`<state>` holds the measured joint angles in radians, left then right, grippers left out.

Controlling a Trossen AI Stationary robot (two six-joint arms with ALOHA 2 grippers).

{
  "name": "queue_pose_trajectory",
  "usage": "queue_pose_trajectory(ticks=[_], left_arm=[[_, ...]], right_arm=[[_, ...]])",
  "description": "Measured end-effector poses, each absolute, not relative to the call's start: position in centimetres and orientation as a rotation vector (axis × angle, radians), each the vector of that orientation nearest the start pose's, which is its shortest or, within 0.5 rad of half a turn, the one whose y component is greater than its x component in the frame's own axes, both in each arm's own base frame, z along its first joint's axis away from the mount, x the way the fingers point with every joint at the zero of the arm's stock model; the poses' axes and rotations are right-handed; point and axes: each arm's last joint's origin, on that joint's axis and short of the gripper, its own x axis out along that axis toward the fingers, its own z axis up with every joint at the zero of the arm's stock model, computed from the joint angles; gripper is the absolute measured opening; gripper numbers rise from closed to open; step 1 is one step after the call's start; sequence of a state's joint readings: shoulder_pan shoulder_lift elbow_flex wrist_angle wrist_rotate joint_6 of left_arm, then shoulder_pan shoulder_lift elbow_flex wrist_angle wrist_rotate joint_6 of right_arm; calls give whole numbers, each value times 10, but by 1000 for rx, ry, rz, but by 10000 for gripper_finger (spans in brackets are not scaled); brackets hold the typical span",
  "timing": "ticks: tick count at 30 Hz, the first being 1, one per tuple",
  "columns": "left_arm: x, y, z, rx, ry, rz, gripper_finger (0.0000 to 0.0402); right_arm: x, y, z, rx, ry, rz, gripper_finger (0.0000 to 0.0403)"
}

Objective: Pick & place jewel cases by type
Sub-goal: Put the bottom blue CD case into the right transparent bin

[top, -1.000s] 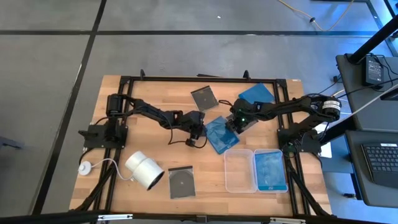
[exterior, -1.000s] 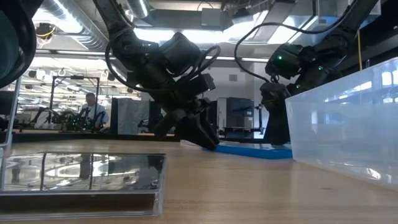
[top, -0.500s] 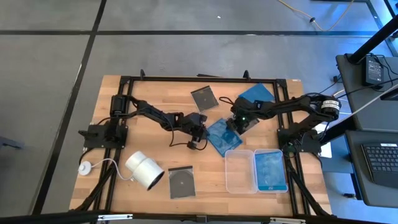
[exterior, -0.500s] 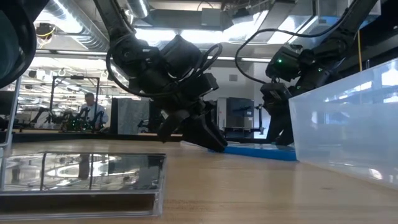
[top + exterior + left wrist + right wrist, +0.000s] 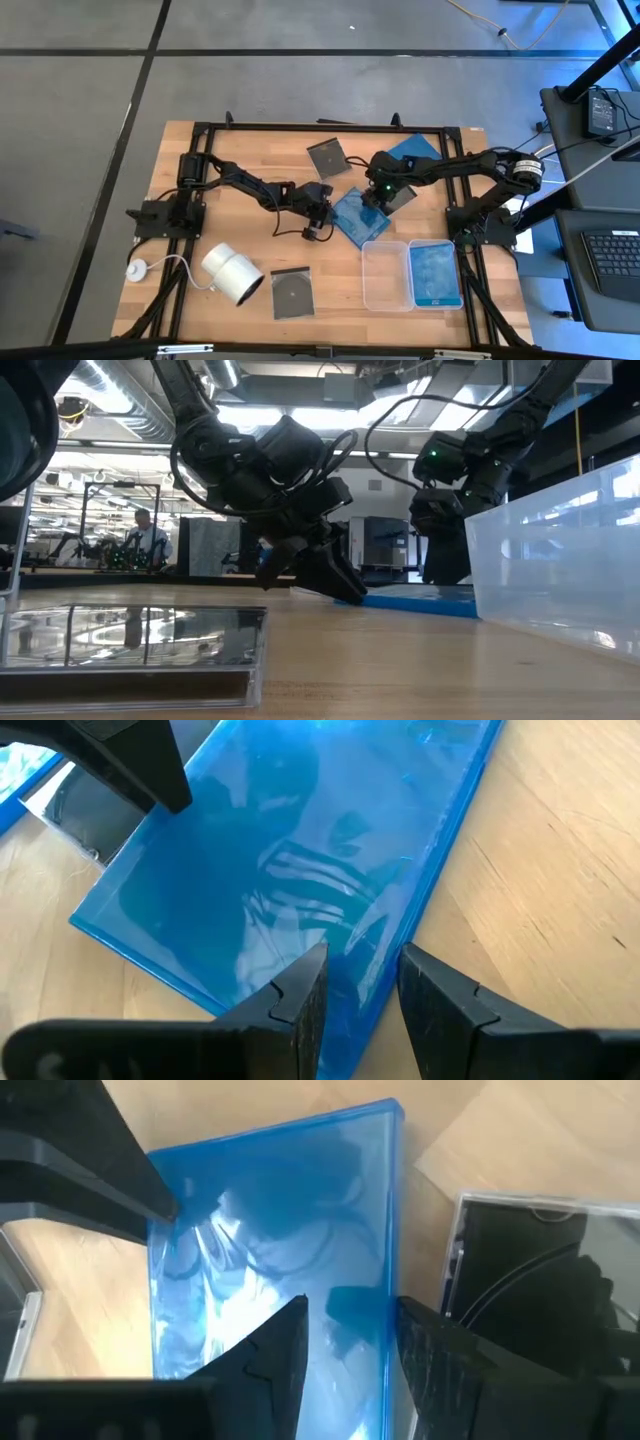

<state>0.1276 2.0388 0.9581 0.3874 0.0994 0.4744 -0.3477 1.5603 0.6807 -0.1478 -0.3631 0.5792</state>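
Observation:
A bright blue jewel case (image 5: pixel 353 218) lies flat mid-table between both arms. My left gripper (image 5: pixel 323 207) slants down at its left corner, fingers a narrow gap apart, with the case's edge (image 5: pixel 400 950) running between them. My right gripper (image 5: pixel 374 197) stands over its far-right edge (image 5: pixel 392 1230), equally narrow. A dark case (image 5: pixel 401 198) lies beside that edge. Other cases lie flat: blue (image 5: pixel 412 150) far right, dark (image 5: pixel 328 157) far middle, dark (image 5: pixel 290 292) near edge, and blue (image 5: pixel 433 272) in a tray. My left gripper meets the blue case's left corner (image 5: pixel 352 596), slanting down from the table's left. One finger (image 5: pixel 305 990) is over the case's top and the other (image 5: pixel 430 995) is over bare wood; the case stays flat on the table. My right gripper points down from above, one finger (image 5: pixel 280 1345) over the case's top. Whether it touches, I cannot tell.
Two clear trays sit near the right front: an open one (image 5: pixel 384 290) and one with the blue case (image 5: pixel 456 285). A white cylinder (image 5: pixel 232 272) with a cord lies front left. A black frame rims the table (image 5: pixel 250 170). People show far behind.
The blue case has slid a little toward the table's right, with the left gripper following against its corner. The right gripper has shifted toward the table's left, uncovering the dark case beside the blue one.

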Motion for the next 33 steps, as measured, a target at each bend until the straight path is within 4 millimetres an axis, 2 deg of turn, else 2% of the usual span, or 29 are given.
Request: queue_pose_trajectory(ticks=[25,33], left_arm=[[379,44,90,418,672,-164,114],[380,42,90,416,661,-188,114]], right_arm=[[259,-82,140,822,933,-167,149],[264,-83,144,795,873,-113,149]])
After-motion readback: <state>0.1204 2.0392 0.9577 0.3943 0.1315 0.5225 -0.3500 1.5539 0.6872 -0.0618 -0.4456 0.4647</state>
